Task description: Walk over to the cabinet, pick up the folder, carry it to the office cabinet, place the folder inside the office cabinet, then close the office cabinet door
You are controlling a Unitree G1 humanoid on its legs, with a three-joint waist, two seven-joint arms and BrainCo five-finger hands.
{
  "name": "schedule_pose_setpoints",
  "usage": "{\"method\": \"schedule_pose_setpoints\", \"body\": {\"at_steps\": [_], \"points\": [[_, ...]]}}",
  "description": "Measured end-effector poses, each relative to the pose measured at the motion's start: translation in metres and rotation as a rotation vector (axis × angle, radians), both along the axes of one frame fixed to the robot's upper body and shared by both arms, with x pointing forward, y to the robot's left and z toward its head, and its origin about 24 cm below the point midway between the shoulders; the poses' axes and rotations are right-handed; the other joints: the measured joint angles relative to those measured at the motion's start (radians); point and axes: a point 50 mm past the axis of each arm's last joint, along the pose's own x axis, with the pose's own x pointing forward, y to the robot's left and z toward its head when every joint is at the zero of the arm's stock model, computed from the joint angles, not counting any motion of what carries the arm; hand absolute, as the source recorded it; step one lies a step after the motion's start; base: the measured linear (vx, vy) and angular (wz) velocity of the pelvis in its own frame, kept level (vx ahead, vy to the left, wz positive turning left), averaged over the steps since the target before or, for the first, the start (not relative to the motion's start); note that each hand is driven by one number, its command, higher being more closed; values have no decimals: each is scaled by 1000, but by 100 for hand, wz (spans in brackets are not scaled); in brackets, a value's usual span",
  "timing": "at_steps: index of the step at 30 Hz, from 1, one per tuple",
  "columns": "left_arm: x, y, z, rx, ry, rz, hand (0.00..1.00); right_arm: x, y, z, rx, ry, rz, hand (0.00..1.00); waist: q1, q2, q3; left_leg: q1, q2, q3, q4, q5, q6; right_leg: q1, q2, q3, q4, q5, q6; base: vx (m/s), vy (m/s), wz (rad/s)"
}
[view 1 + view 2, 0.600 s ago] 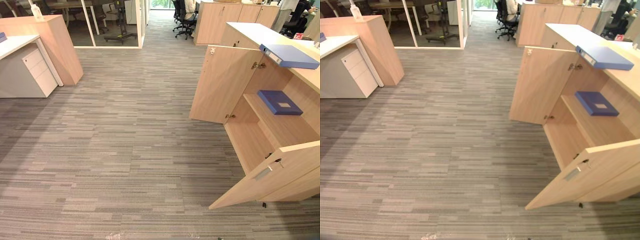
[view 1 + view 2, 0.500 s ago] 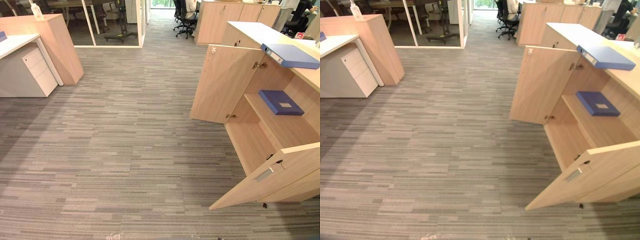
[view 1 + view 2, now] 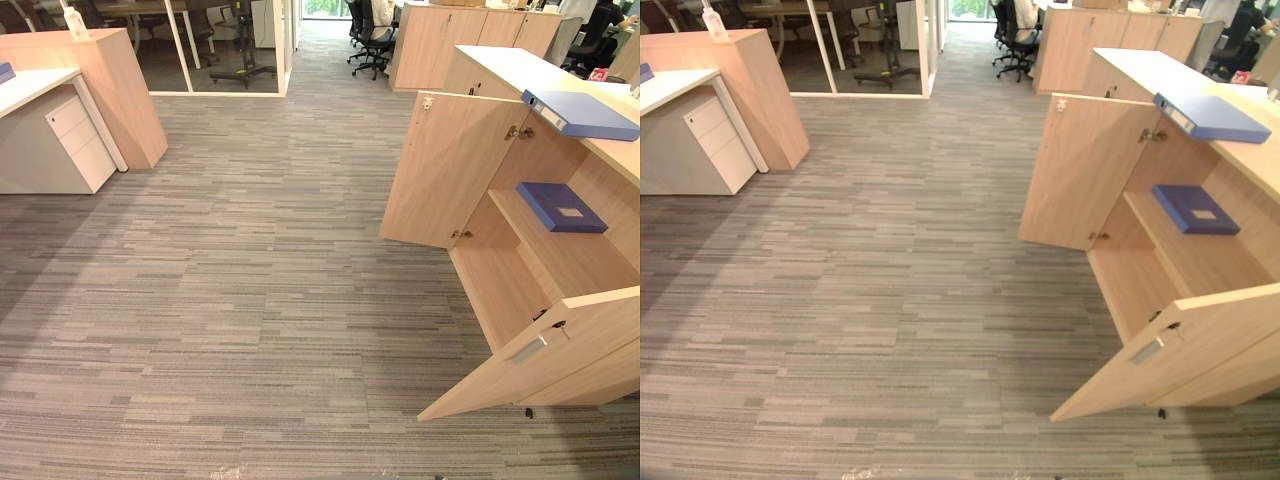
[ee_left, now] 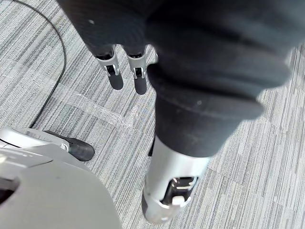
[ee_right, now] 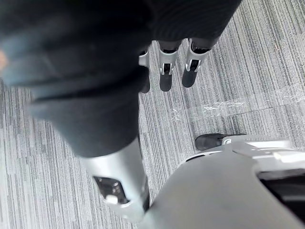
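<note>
Walk-up step, I judge: left hand [image 4: 139,78] and right hand [image 5: 165,76] hang empty, fingers straight (above grey striped carpet [image 3: 250,250]); the flat blue ring-binder folder [image 3: 580,112] lies well ahead of both, so approach first.

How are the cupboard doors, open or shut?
Open. The far door and near door stand swung out, showing a dark blue folder on the shelf inside.

Office, grey striped carpet [image 3: 250,300], open wood cabinet [image 3: 450,170], drawer pedestal [image 3: 75,138], swivel chairs [image 3: 372,45], probably a glass partition [image 3: 215,50]

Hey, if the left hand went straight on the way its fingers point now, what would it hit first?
Probably the grey carpet. The left hand hangs open, pointing down at it, and its wrist view shows nothing in between.
</note>
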Motion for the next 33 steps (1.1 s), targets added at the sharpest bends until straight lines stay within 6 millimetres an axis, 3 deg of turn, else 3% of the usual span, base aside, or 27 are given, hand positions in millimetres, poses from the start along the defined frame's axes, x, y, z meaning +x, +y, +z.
{"method": "schedule_pose_setpoints", "body": {"at_steps": [2, 4, 5, 7, 8, 9, 10, 12, 15, 16, 18, 19, 21, 22, 23, 24, 25, 26, 27, 28, 30, 31, 32, 33], "points": [[2, 1, 0, 8, -1, -17, 0, 1, 1, 0, 1, -2, 0, 0, 0, -4, 5, -10, 0, 2, 19, -10, -3, -4, -1, -1, 7, -5, -4, 0, 0, 0], [11, 4, 2, 21, -23, -29, 0, 9, 1, 1, 2, -23, 2, 0, 0, -12, 46, -69, 11, 6, 175, -92, -13, -23, 1, -3, 77, -57, -16, -17, -5, 1], [13, 4, 2, 23, -30, -30, 0, 11, 1, 1, 2, -29, 1, 0, -1, -9, 61, -104, 23, 12, 256, -134, -30, -34, 7, -12, 111, -87, -36, -60, -15, 3], [18, 8, 5, 42, -54, -10, 0, 13, 2, 1, 10, -40, -20, 0, 3, -19, 82, -202, 59, 49, 467, -189, -95, -34, 17, -30, 125, -108, -56, -48, -12, 6], [23, 12, 7, 59, -84, 26, 0, 16, 3, 1, 13, -46, -22, 0, 8, -18, 103, -307, 89, 86, 689, -164, -99, -26, 23, -30, 128, -112, -63, -24, -15, -4], [27, 12, 9, 66, -100, 44, 0, 19, 5, 2, 17, -53, -19, 0, 14, -30, 115, -360, 107, 104, 779, -176, -87, -17, 23, -27, 135, -115, -69, 80, -16, -14], [24, 12, 9, 74, -97, 56, 0, 22, 5, 2, 16, -59, -19, 0, 23, -24, 132, -421, 125, 118, 853, -210, -65, -5, 20, -17, 149, -123, -77, 147, 12, -18], [24, 12, 9, 78, -92, 54, 0, 23, 5, 2, 12, -62, -19, 0, 29, -32, 138, -467, 128, 110, 778, -221, -62, 3, 0, 5, 151, -135, -65, 171, 74, -32], [18, 11, 8, 79, -76, 48, 0, 30, 4, 3, 9, -75, -14, 0, 41, -32, 142, -516, 123, 34, 517, -173, -77, 19, -47, 56, 145, -161, -24, 268, 214, -48], [18, 11, 7, 81, -72, 47, 0, 29, 4, 3, 7, -72, -13, 0, 43, -31, 143, -513, 127, 4, 395, -130, -82, 37, -72, 65, 141, -179, 4, 305, 275, -28], [16, 9, 6, 80, -62, 40, 0, 27, 2, 3, -1, -65, -11, 0, 46, -20, 138, -505, 141, -11, 299, -68, -97, 68, -110, 83, 137, -214, 54, 452, 436, -37], [14, 10, 6, 86, -53, 31, 0, 24, 3, 2, -4, -54, -11, 0, 48, -23, 134, -501, 117, 32, 342, 15, -97, 98, -161, 84, 136, -227, 76, 448, 437, -45], [14, 13, 7, 95, -51, 31, 0, 27, 5, 2, -1, -51, 2, 0, 50, -39, 112, -497, 71, 75, 401, 22, -64, 90, -224, 84, 188, -208, 64, 489, 430, -52], [13, 12, 6, 97, -45, 33, 0, 27, 4, 2, 0, -55, -22, 0, 56, -36, 88, -484, 43, 115, 413, -8, -9, 50, -268, 85, 265, -186, 62, 479, 424, -52], [13, 12, 6, 99, -47, 34, 0, 28, 3, 2, 0, -58, -25, 0, 58, -37, 86, -464, 26, 132, 409, -19, 9, 26, -293, 87, 316, -172, 64, 463, 439, -44], [14, 12, 6, 100, -52, 32, 0, 28, 1, 3, 2, -65, -46, 0, 56, -35, 86, -426, -1, 159, 399, -37, 37, -5, -333, 82, 410, -144, 54, 557, 497, -36], [14, 11, 6, 99, -51, 23, 0, 27, -2, 3, 1, -67, -72, 0, 53, -33, 84, -342, -55, 185, 349, -52, 66, -61, -409, 64, 608, -85, -17, 460, 409, -22], [15, 11, 6, 99, -53, 12, 0, 27, -4, 3, 0, -71, -82, 0, 46, -32, 84, -304, -78, 193, 324, -58, 75, -95, -453, 28, 715, -56, -72, 448, 382, 1], [17, 10, 7, 100, -58, 3, 0, 29, -8, 5, -20, -86, -88, 0, 26, -29, 84, -234, -116, 194, 274, -61, 87, -146, -534, -81, 917, -42, -142, 342, 274, 14], [18, 10, 7, 101, -58, -12, 0, 30, -15, 7, -44, -94, -89, 0, 16, -26, 83, -181, -132, 191, 227, -59, 90, -160, -572, -170, 1019, -52, -161, 489, 354, -3], [23, 8, 7, 99, -60, -47, 0, 33, -19, 9, -54, -109, -84, 0, 12, -8, 89, -85, -129, 192, 161, -59, 91, -190, -563, -310, 1111, -113, -140, 341, 189, -29], [24, 6, 6, 97, -53, -74, 0, 37, -16, 10, -46, -129, -90, 0, 13, 0, 94, -59, -117, 193, 147, -59, 92, -213, -515, -334, 1114, -163, -100, 306, 80, -36], [30, 6, 6, 105, -56, -139, 0, 40, -9, 10, -27, -147, -87, 0, 4, 0, 103, -36, -102, 194, 144, -59, 91, -246, -434, -365, 1064, -216, -34, 274, 42, -29], [32, 6, 7, 106, -58, -155, 0, 42, -9, 10, -28, -152, -79, 0, 2, -2, 105, -29, -102, 197, 142, -59, 91, -251, -417, -384, 1042, -231, -27, 290, -2, -24]]}}
